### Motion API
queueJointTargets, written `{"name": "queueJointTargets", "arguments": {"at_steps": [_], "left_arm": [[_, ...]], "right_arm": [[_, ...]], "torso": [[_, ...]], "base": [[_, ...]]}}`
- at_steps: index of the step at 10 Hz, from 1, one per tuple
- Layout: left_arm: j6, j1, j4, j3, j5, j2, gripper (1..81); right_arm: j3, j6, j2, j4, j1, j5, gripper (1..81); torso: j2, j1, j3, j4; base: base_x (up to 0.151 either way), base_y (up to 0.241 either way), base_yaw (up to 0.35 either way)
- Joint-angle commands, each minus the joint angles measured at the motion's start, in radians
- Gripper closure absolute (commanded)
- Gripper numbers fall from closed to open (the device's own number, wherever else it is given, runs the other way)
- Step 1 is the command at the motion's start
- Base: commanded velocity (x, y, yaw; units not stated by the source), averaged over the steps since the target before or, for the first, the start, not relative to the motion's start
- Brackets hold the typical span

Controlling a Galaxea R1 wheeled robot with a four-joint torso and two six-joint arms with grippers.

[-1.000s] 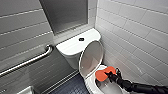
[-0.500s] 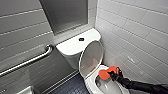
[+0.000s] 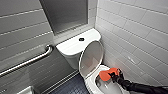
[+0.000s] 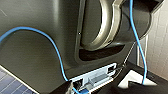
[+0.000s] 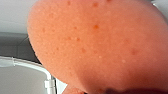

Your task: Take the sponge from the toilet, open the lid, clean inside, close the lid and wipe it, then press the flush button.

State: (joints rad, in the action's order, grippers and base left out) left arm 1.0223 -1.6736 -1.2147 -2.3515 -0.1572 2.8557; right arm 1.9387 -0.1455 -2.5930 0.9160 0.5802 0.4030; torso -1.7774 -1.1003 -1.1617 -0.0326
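The toilet [image 3: 72,53] stands in a corner, with a white tiled wall [image 3: 140,32] close on one side and a grey wall carrying a metal grab bar [image 3: 27,62] on the other. A dark panel [image 3: 65,15] is set in the wall above the tank. The flush button [image 3: 81,39] sits uncovered on the tank top. The lid [image 3: 91,58] is raised and leans back toward the tank, standing between the tank and the open bowl [image 3: 91,82]. Dark floor tiles [image 3: 71,87] lie beside the bowl. The right arm reaches in from the tiled-wall side, and the right gripper [image 3: 113,74] pinches the sponge [image 3: 106,75] over the bowl, near its rim. Whether the sponge touches the ceramic cannot be told from the head view. The right wrist view adds the sponge's pitted orange face, very close to the lens, with a curved white edge [image 5: 27,64] behind it; rim or lid, I cannot tell which. The left wrist view shows things the head view lacks: the robot's own dark casing [image 4: 37,50] and a blue cable [image 4: 53,43] looping across it. The left gripper [image 4: 100,88] is close by the casing, and it is spread wide.
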Motion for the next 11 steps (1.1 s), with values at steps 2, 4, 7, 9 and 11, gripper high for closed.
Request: {"name": "queueJointTargets", "arguments": {"at_steps": [2, 4, 7, 9, 11], "left_arm": [[-0.002, -0.048, -0.012, 0.011, 0.038, -0.008, 1.0], [-0.004, -0.048, -0.014, 0.011, 0.038, -0.01, 1.0], [-0.004, -0.05, -0.017, 0.011, 0.012, -0.013, 1.0], [-0.005, -0.051, -0.02, 0.011, 0.012, -0.008, 1.0], [-0.008, -0.053, -0.022, 0.011, 0.012, -0.008, 1.0]], "right_arm": [[-0.237, -0.012, 0.198, 0.017, 0.054, 0.091, 81.1], [-0.277, -0.017, 0.224, 0.017, 0.1, 0.161, 81.1], [-0.383, -0.026, 0.298, 0.011, 0.178, 0.243, 81.1], [-0.437, -0.079, 0.34, -0.052, 0.257, 0.285, 81.1], [-0.52, -0.204, 0.4, -0.201, 0.327, 0.357, 81.1]], "torso": [[0.0, 0.0, 0.0, 0.0], [0.0, 0.0, 0.0, 0.0], [0.0, 0.0, 0.0, 0.0], [0.0, 0.0, 0.0, 0.0], [0.0, 0.0, 0.0, 0.0]], "base": [[0.0, 0.0, 0.0], [0.0, 0.0, 0.0], [0.0, 0.0, 0.0], [0.0, 0.0, 0.0], [0.0, 0.0, 0.0]]}}
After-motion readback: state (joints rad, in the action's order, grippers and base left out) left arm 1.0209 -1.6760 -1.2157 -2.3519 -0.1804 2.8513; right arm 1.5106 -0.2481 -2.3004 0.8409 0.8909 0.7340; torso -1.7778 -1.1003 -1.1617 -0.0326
